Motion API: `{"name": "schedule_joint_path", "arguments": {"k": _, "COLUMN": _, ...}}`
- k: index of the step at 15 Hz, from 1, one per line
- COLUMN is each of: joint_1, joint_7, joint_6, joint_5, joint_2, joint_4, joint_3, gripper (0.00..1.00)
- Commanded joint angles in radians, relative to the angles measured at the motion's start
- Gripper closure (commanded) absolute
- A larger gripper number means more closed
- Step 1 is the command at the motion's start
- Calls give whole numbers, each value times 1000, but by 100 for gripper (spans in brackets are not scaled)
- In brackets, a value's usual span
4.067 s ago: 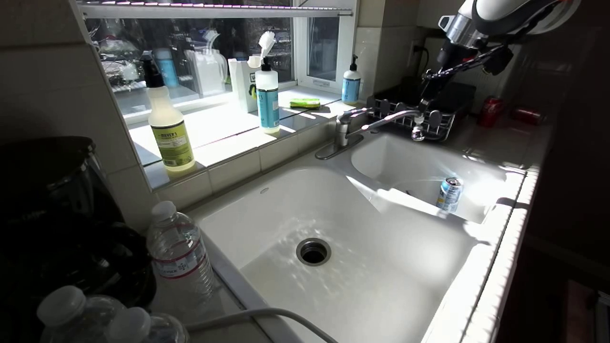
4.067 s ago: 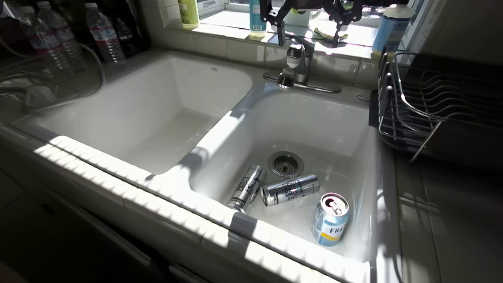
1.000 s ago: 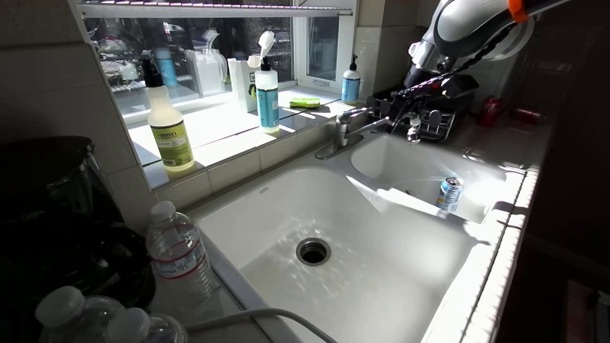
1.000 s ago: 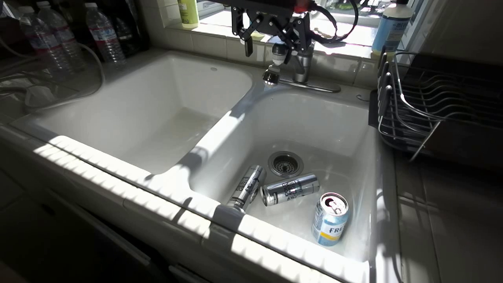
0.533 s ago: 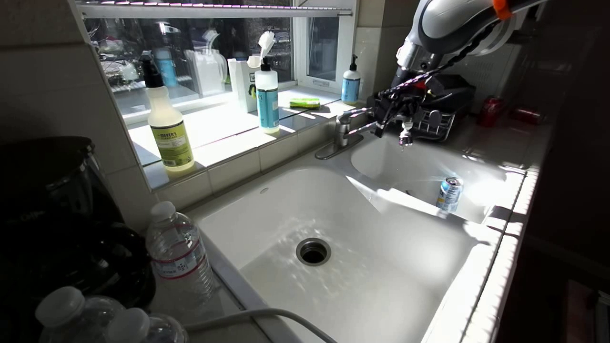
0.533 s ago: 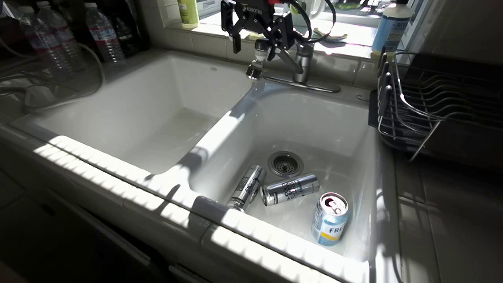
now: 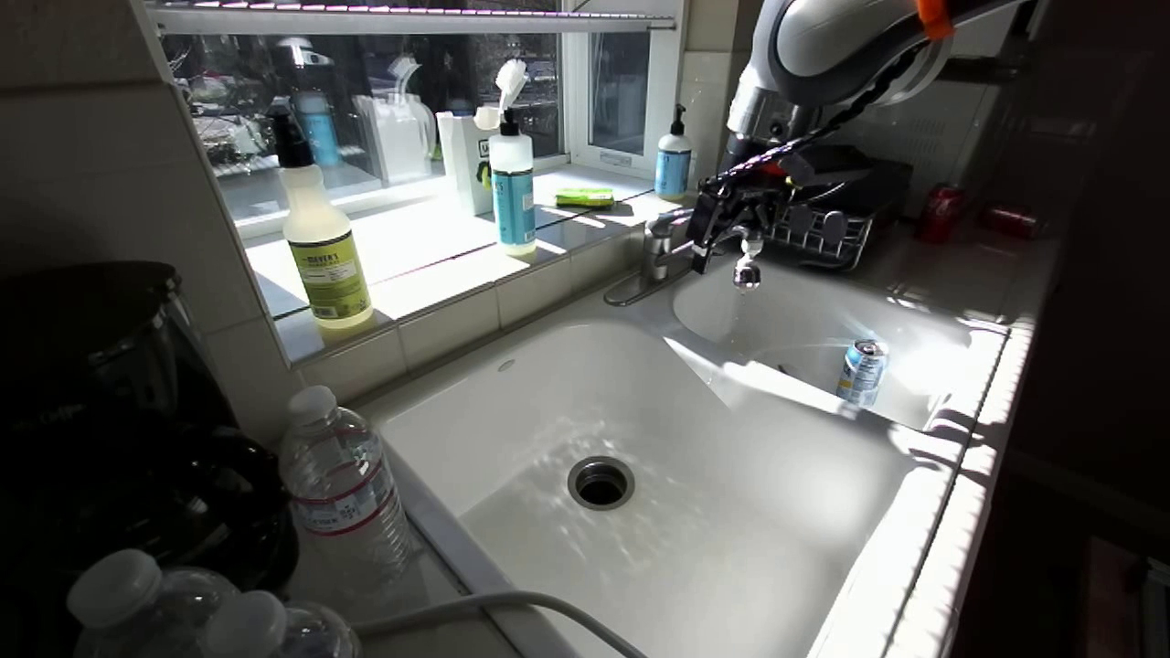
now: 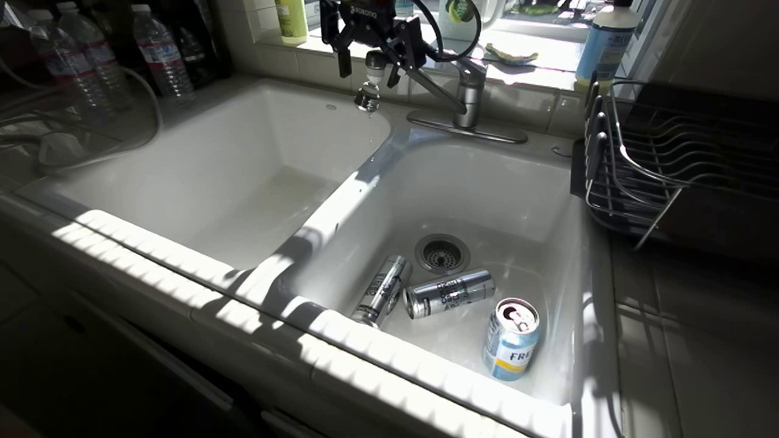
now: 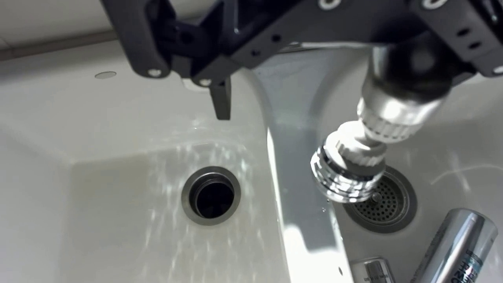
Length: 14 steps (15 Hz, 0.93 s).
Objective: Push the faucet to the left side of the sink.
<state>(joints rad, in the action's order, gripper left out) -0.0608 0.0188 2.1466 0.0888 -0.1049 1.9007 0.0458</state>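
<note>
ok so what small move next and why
Probably nudge the slim chrome metal faucet left, toward the wide white glossy basin: in the wrist view its tip shows against the white dividing ridge and perforated metal drain, and in an exterior view part of the faucet shows between open jaws.

Wide basin (image 7: 713, 548) passable; faucet (image 9: 387, 125) prob. blocks btwn fingers (image 9: 222, 101).

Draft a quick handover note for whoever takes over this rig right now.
Gripper: open, straddling the spout end; contact can't be confirmed.
Faucet: spout end close to the divider of the white double-basin sink, as best the views show.
Done: over the last few seconds the spout end has swung toward the wide basin.
Left: probably push on until it hangs over the wide basin, at left in the wrist view.
</note>
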Motion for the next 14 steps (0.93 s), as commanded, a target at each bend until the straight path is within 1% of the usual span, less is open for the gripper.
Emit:
{"name": "schedule_joint_path", "arguments": {"k": 1, "joint_1": 38, "joint_7": -52, "joint_6": -13, "joint_5": 8, "joint_2": -64, "joint_4": -81, "joint_3": -33, "gripper": 0}}
{"name": "schedule_joint_path", "arguments": {"k": 6, "joint_1": 54, "joint_7": -101, "joint_6": -18, "joint_5": 5, "joint_2": -86, "joint_4": -123, "joint_3": -44, "gripper": 0}}
{"name": "schedule_joint_path", "arguments": {"k": 14, "joint_1": 74, "joint_7": -132, "joint_6": -18, "joint_5": -2, "joint_2": -125, "joint_4": -179, "joint_3": -55, "gripper": 0}}
